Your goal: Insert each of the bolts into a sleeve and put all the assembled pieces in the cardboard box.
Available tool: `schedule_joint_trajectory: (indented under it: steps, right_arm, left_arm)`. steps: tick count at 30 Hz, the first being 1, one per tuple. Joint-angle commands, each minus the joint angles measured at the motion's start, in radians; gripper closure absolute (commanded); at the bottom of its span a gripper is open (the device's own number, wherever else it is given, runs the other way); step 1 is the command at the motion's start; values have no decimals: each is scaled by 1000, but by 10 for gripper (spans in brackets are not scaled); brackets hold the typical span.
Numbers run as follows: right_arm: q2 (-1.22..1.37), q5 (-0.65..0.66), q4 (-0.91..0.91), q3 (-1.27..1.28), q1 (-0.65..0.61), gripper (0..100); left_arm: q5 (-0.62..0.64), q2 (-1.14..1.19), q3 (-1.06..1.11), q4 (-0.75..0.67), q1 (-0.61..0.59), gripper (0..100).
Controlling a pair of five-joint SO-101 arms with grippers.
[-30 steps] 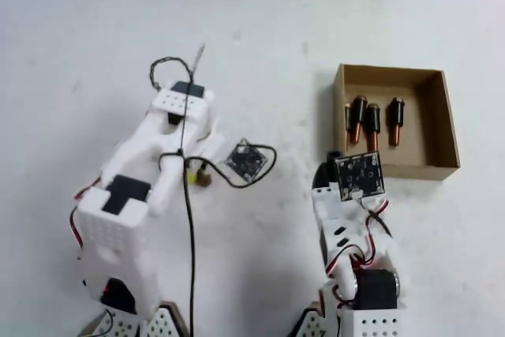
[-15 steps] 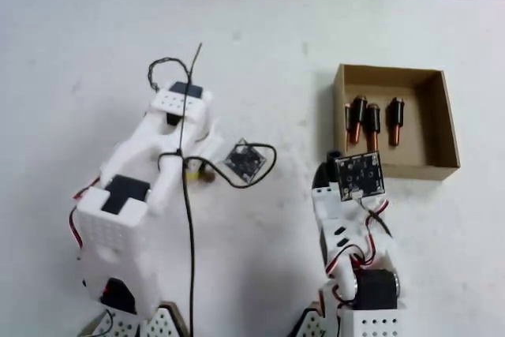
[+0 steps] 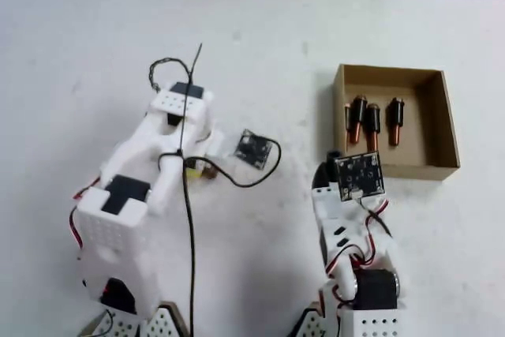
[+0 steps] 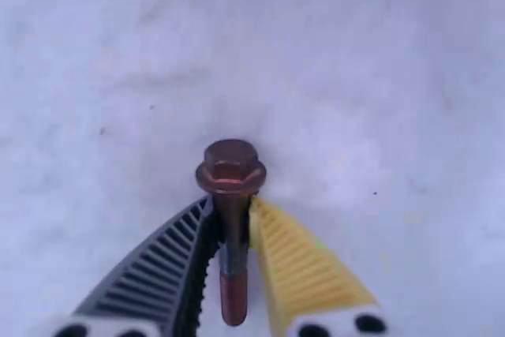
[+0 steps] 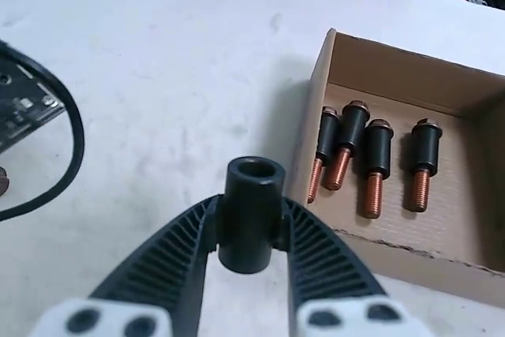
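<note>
The step in hand, as I judge it, is the joining of the last pair: the bolt and the sleeve are each lifted, but not yet brought together. The left tool [image 4: 231, 204] is clenched on one copper-coloured bolt [image 4: 230, 168]. It grips the bolt by the shank, so the hexagonal head stands out just past the fingertips and the threaded end points back between the fingers. The right tool [image 5: 251, 215] is clenched around one black sleeve [image 5: 254, 181]. The sleeve sits upright between its two ribbed fingers, with the open bore turned upward and free. The cardboard box [image 5: 394, 69] lies on the tabletop [image 3: 316, 37] just ahead of the right tool and a little to its right side, well apart from the left tool. For the next move, I think the two tools must come near each other. The threaded end of the bolt has to be lined up with the bore of the sleeve, and this probably asks the left tool to turn, because the thread now faces back into it. A small error of angle could make the bolt catch on the rim. Counted: four assembled pieces [image 5: 375, 155] lie side by side inside the box, one free bolt, one free sleeve, two tools.
</note>
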Motion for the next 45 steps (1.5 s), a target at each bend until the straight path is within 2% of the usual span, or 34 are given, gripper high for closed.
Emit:
schedule_joint_trajectory:
  steps: [1, 10, 19, 22, 27, 35, 40, 45]
  right_arm:
    - [-13, 15, -21, -8, 8, 981]
    - [-13, 18, -24, 5, 8, 981]
    - [-13, 18, -24, 6, 8, 981]
    - [-13, 18, -24, 6, 8, 981]
    - [-13, 18, -24, 6, 8, 981]
    - [-13, 18, -24, 8, 8, 981]
    - [-13, 18, -24, 8, 8, 981]
    - [-13, 18, -24, 8, 8, 981]
  left_arm:
    - [198, -27, -8, -14, -8, 977]
    - [868, -24, -187, -11, -33, 978]
    - [1430, -19, -305, -12, -102, 978]
    - [1565, -18, -284, -14, -131, 978]
    - [1660, -18, -201, -20, -137, 977]
    - [1660, -18, -49, -209, -137, 977]
    - [1662, -18, 26, -276, -143, 977]
    - [1659, -18, 32, -281, -136, 977]
